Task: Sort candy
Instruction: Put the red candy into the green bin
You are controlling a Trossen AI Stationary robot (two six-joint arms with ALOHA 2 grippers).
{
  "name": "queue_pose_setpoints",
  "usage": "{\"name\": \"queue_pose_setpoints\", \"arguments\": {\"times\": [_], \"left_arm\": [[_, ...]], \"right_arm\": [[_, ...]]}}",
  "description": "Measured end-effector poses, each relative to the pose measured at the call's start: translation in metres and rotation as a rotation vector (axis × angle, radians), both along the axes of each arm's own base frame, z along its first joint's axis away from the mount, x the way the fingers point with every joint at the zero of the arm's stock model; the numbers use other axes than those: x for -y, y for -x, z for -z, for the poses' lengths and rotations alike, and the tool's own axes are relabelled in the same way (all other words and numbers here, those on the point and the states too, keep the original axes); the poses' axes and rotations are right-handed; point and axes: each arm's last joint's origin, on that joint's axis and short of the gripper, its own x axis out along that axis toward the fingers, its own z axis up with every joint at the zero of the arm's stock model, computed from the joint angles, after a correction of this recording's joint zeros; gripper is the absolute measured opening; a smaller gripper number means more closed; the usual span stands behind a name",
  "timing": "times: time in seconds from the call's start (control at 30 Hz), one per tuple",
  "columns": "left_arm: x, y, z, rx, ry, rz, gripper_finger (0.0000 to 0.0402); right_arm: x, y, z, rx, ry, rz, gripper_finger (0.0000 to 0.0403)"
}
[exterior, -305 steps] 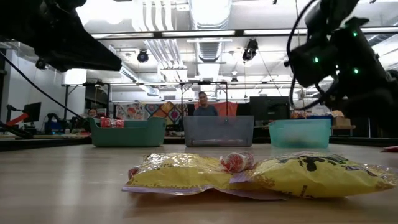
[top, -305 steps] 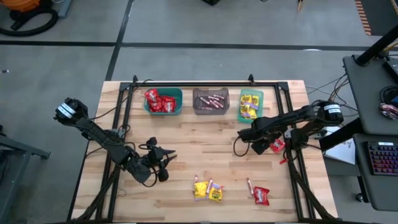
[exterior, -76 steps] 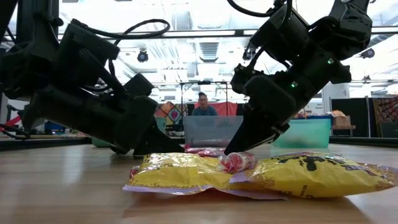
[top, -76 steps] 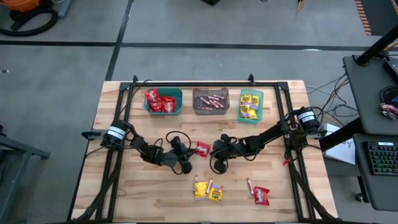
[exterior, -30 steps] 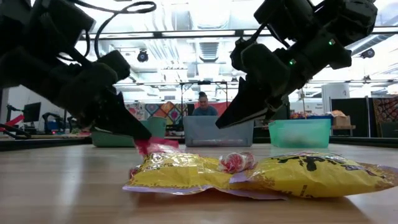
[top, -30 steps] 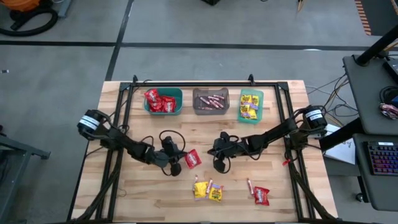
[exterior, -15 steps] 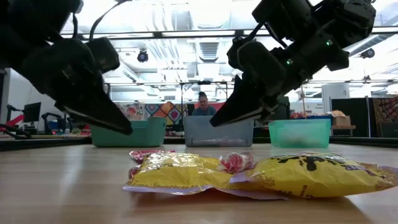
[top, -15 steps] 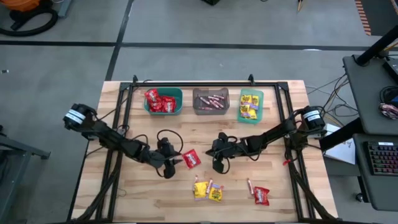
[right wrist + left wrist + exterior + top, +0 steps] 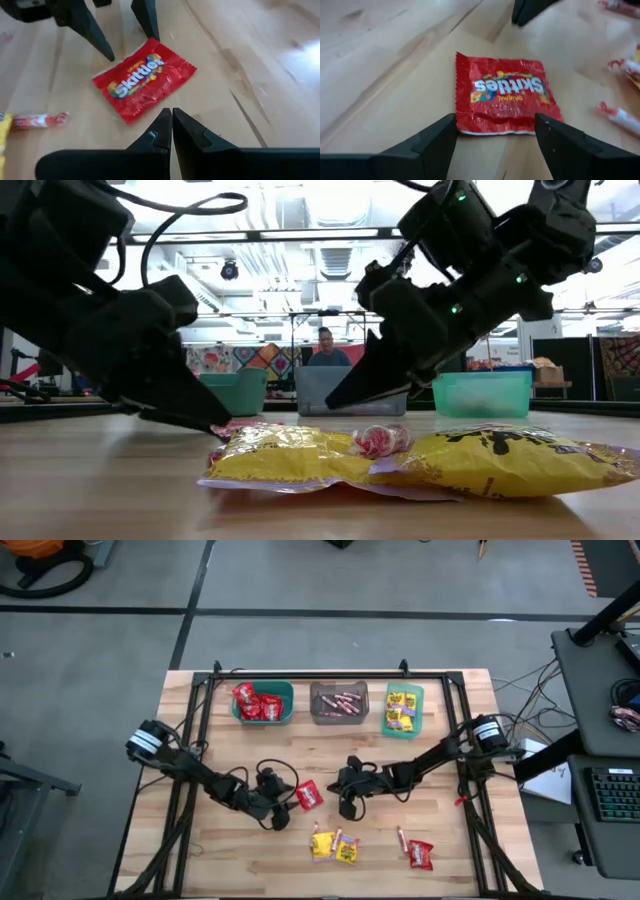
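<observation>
since a second ago my left gripper [image 9: 287, 806] has let go of the red skittles packet [image 9: 309, 796] and its fingers now stand apart, tips at the packet's near edge in the left wrist view, the packet lying flat on the bench [image 9: 180, 870] around the middle.

going near to far: by the front edge i see a cluster of yellow packets [image 9: 333, 846] with a pinkish stick between them, and toward the front right corner another red packet [image 9: 421, 855] with a stick [image 9: 402, 838] just beside it. in the low view the yellow packets [image 9: 300, 457] fill the foreground.

next comes the loose skittles packet [image 9: 506, 102], with my right gripper [image 9: 344, 796] just beside it on the other side, its fingers pressed together and holding nothing; the closed tips [image 9: 171, 116] sit at the packet's [image 9: 145, 79] edge.

along the back edge stand three bins: the teal bin [image 9: 286, 716] with red packets, the grey bin [image 9: 318, 716] with pinkish sticks, the green bin [image 9: 419, 700] with yellow packets.
</observation>
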Motion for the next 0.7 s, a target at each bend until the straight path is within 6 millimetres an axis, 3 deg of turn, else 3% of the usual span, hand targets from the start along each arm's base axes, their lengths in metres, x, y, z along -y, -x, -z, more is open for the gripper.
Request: {"name": "queue_pose_setpoints", "arguments": {"times": [0.43, 0.7], "left_arm": [[0.004, -0.011, 0.006, 0.074, 0.029, -0.067, 0.0239], [0.006, -0.008, 0.008, 0.089, 0.082, -0.095, 0.0231]], "right_arm": [[-0.01, -0.038, 0.021, -0.021, -0.018, -0.071, 0.0009], [-0.011, -0.047, 0.025, -0.063, 0.0, -0.052, 0.0009]]}}
